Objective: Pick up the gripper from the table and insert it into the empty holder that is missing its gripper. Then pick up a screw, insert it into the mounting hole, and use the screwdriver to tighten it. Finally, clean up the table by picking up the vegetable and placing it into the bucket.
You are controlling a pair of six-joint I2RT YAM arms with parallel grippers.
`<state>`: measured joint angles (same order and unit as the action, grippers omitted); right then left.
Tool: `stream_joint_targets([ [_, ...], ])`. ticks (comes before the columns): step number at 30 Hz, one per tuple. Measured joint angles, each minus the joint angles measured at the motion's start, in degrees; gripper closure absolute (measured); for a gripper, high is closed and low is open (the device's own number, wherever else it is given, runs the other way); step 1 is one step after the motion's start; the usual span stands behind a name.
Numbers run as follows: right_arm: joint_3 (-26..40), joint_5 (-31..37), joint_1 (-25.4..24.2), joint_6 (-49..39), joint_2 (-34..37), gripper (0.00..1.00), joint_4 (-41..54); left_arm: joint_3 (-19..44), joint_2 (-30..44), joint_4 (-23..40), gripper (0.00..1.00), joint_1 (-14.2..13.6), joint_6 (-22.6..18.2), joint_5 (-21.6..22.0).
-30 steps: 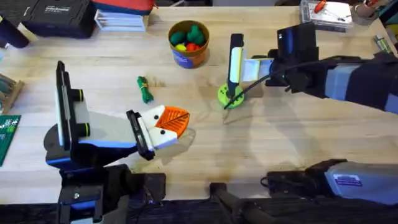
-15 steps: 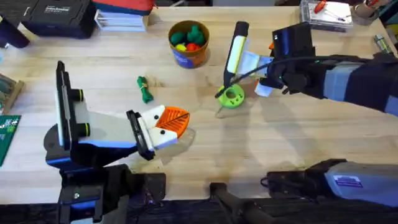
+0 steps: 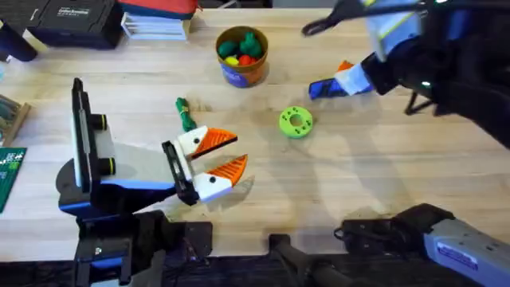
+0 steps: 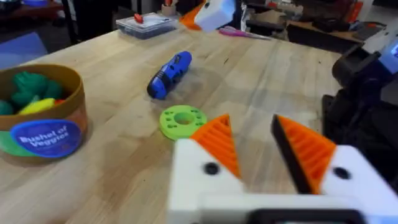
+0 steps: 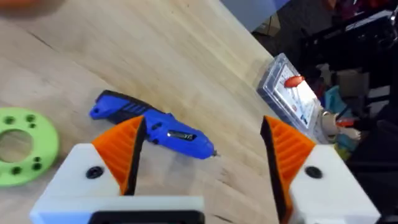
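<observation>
Overhead, the left claw (image 3: 213, 158), white with orange ribbed pads, is sitting low over the pale wooden worktop (image 3: 366, 175) with its fingers spread wide and nothing between them. Just beyond it, the small slim green toy vegetable (image 3: 185, 114) is lying on the wood, near the claw but apart from it. Farther back, the small round bucket with an orange-brown rim and blue band (image 3: 241, 57) is standing upright, holding several coloured toy pieces. Between the two arms, the flat round green disc with holes (image 3: 296, 123) is resting flat on the worktop. The fat blue pen-shaped screwdriver (image 3: 328, 87) is lying on its side past the disc, free of both claws. The right claw (image 5: 202, 171) is hanging above the screwdriver (image 5: 152, 127) with its orange pads held wide apart and gripping nothing. In the left wrist view, the screwdriver (image 4: 169, 74) is lying just beyond the green disc (image 4: 183, 120), with the bucket (image 4: 42, 115) off to one side.
</observation>
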<state>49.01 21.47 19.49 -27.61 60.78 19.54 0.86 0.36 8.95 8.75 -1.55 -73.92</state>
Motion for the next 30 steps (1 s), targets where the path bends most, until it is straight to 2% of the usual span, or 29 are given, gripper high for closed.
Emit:
stream_joint_targets([
  [1, 0.36, -0.33, 0.41, 1.55, -1.44, 0.007, 1.33, 0.0, 0.0, -0.02, 0.484, 0.0, -0.23, 0.01],
  [3, 0.59, -1.87, 1.13, 4.07, -3.91, 0.007, 3.49, 0.0, 0.0, 0.0, 0.17, 0.0, -0.17, 0.01],
  [4, 0.59, -3.18, 1.47, 5.23, -5.03, 0.007, 4.51, 0.0, 0.0, 0.0, 0.054, 0.0, 0.02, -0.01],
  [5, 0.59, -4.67, 1.73, 6.19, -5.91, 0.007, 5.18, 0.0, 0.0, 0.0, 0.027, 0.0, -0.05, 0.01],
  [9, 0.61, -10.79, 2.13, 8.65, -7.79, 0.007, 5.96, -0.22, 0.0, -2.77, 0.015, 0.0, 0.38, 1.09],
  [12, 0.62, -12.98, 2.13, 9.53, -7.79, 0.007, 6.07, -0.12, -0.01, -10.17, 0.015, 0.0, 4.83, 2.79],
  [15, 0.62, -14.14, 2.13, 9.86, -7.77, 0.007, 5.63, 2.02, 0.0, -10.54, 0.015, 0.0, 9.94, 6.06],
  [17, 0.62, -14.53, 2.13, 10.02, -7.51, 0.007, 4.52, 4.71, 0.06, -8.93, 0.015, 0.0, 11.81, 8.59],
  [20, 0.62, -15.07, 2.13, 10.09, -6.79, 0.007, 2.04, 11.23, 2.0, -1.13, 0.015, 0.0, 13.05, 14.33],
  [24, 0.62, -15.18, 2.13, 10.11, -5.8, 0.007, 0.05, 19.86, 10.35, 9.36, 0.015, 0.0, 13.42, 22.72],
  [30, 0.62, -15.34, 2.13, 10.37, -5.17, 0.007, -0.65, 34.51, 29.5, 25.16, 0.015, 0.0, 8.22, 33.58],
])
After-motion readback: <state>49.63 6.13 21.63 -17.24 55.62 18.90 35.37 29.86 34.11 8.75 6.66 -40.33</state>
